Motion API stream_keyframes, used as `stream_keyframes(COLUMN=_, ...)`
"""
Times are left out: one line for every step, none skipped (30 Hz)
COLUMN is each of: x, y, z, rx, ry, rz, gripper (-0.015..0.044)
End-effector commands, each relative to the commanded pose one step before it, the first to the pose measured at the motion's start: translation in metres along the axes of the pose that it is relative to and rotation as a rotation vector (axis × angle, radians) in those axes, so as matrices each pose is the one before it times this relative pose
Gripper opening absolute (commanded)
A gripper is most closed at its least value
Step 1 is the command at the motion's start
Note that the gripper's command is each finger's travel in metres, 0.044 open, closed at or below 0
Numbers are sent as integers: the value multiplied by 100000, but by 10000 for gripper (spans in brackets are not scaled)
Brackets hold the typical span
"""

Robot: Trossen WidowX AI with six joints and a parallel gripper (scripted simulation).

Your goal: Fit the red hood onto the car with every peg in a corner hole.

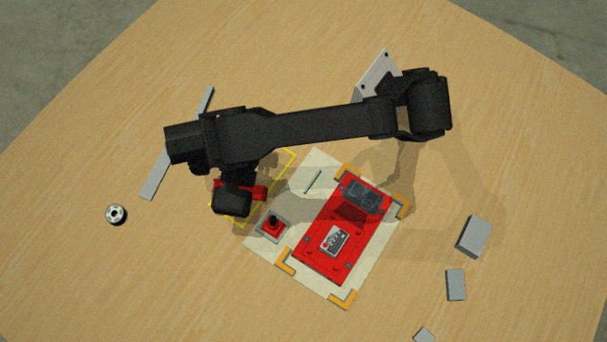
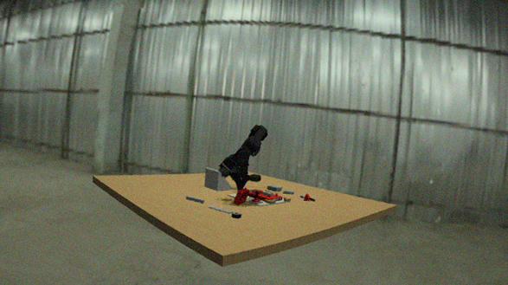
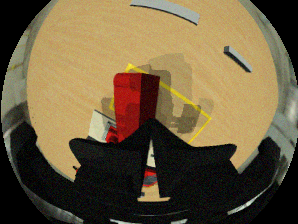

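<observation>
The red hood (image 1: 260, 192) (image 2: 240, 197) (image 3: 133, 103) is tipped up on edge at my fingertips, over the left edge of a yellow marked rectangle (image 1: 286, 167). My gripper (image 1: 231, 201) (image 3: 152, 121) points down with its fingers closed tight on one thin edge of the hood. The red car chassis (image 1: 315, 252) (image 2: 268, 196) sits to the right in a jig with orange corner brackets (image 1: 285, 267). It has grey parts on its deck (image 1: 362, 195), and small grey pegs (image 1: 348, 265) show near the deck corners.
A small red-and-black part on a grey base (image 1: 272, 226) stands between the hood and the chassis. A thin grey pin (image 1: 312, 181) lies on the cream mat (image 1: 315, 157). A wheel (image 1: 115, 212), grey bars (image 1: 154, 175) and grey blocks (image 1: 474, 235) (image 1: 456, 284) lie around.
</observation>
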State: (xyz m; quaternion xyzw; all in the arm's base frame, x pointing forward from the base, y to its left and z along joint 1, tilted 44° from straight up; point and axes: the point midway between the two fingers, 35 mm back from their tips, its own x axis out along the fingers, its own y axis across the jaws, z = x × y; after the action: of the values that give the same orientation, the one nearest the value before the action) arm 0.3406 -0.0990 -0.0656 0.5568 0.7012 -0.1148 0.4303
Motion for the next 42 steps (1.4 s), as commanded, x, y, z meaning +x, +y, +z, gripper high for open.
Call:
stream_keyframes(x=-22, y=531, z=-25, rx=297, ry=241, rz=532, gripper=0)
stream_keyframes(x=2, y=85, z=-6, rx=-4, ry=6, rz=6, gripper=0)
stream_keyframes(x=2, y=85, z=-6, rx=-4, ry=7, rz=6, gripper=0)
stream_keyframes(x=2, y=85, z=-6, rx=-4, ry=7, rz=6, gripper=0)
stream_keyframes(x=2, y=85, z=-7, rx=-4, ry=7, rz=6, gripper=0)
stream_keyframes(x=2, y=85, z=-7, rx=-4, ry=7, rz=6, gripper=0)
stream_keyframes(x=3, y=85, z=-7, rx=-4, ry=8, rz=6, gripper=0)
stream_keyframes(x=3, y=85, z=-7, rx=-4, ry=8, rz=6, gripper=0)
stream_keyframes(x=3, y=85, z=-8, rx=-4, ry=8, rz=6, gripper=0)
stream_keyframes(x=3, y=85, z=-8, rx=-4, ry=8, rz=6, gripper=0)
stream_keyframes(x=3, y=85, z=-8, rx=-5, ry=9, rz=6, gripper=0)
stream_keyframes(x=3, y=85, z=-8, rx=-5, ry=9, rz=6, gripper=0)
stream_keyframes(x=3, y=85, z=-9, rx=-5, ry=9, rz=6, gripper=0)
stream_keyframes(x=-143, y=3, z=19, rx=3, ry=-14, rz=-7, gripper=0)
stream_keyframes(x=-261, y=4, z=33, rx=6, ry=-25, rz=-12, gripper=0)
stream_keyframes(x=-387, y=3, z=45, rx=8, ry=-34, rz=-18, gripper=0)
stream_keyframes(x=-526, y=-1, z=54, rx=11, ry=-41, rz=-23, gripper=0)
stream_keyframes(x=-679, y=-11, z=57, rx=13, ry=-43, rz=-28, gripper=0)
stream_keyframes(x=-734, y=-23, z=46, rx=12, ry=-35, rz=-29, gripper=0)
stream_keyframes(x=-779, y=-37, z=31, rx=11, ry=-24, rz=-28, gripper=0)
stream_keyframes(x=-810, y=-52, z=13, rx=10, ry=-10, rz=-26, gripper=0)
stream_keyframes(x=-827, y=-67, z=-7, rx=8, ry=4, rz=-23, gripper=0)
stream_keyframes(x=-837, y=-82, z=-28, rx=6, ry=19, rz=-19, gripper=0)
stream_keyframes(x=-835, y=-96, z=-50, rx=3, ry=34, rz=-15, gripper=0)
stream_keyframes(x=-653, y=-85, z=-54, rx=1, ry=37, rz=-8, gripper=0)
stream_keyframes(x=-397, y=-56, z=-40, rx=0, ry=27, rz=-4, gripper=0)
stream_keyframes(x=-133, y=-19, z=-14, rx=0, ry=10, rz=-1, gripper=0)
stream_keyframes(x=0, y=0, z=0, rx=0, ry=0, rz=0, gripper=0)
stream_keyframes(x=0, y=0, z=0, rx=0, ry=0, rz=0, gripper=0)
stream_keyframes(x=0, y=0, z=0, rx=0, ry=0, rz=0, gripper=0)
stream_keyframes(x=0, y=0, z=0, rx=0, ry=0, rz=0, gripper=0)
stream_keyframes(x=460, y=51, z=172, rx=596, ry=-487, rz=1041, gripper=0)
stream_keyframes(x=0, y=0, z=0, rx=0, ry=0, rz=0, gripper=0)
stream_keyframes(x=0, y=0, z=0, rx=0, ry=0, rz=0, gripper=0)
stream_keyframes(x=0, y=0, z=0, rx=0, ry=0, rz=0, gripper=0)
stream_keyframes(x=0, y=0, z=0, rx=0, ry=0, rz=0, gripper=0)
stream_keyframes(x=0, y=0, z=0, rx=0, ry=0, rz=0, gripper=0)
stream_keyframes(x=0, y=0, z=0, rx=0, ry=0, rz=0, gripper=0)
stream_keyframes(x=0, y=0, z=0, rx=0, ry=0, rz=0, gripper=0)
stream_keyframes(x=0, y=0, z=0, rx=0, ry=0, rz=0, gripper=0)
stream_keyframes(x=0, y=0, z=0, rx=0, ry=0, rz=0, gripper=0)
stream_keyframes(x=0, y=0, z=0, rx=0, ry=0, rz=0, gripper=0)
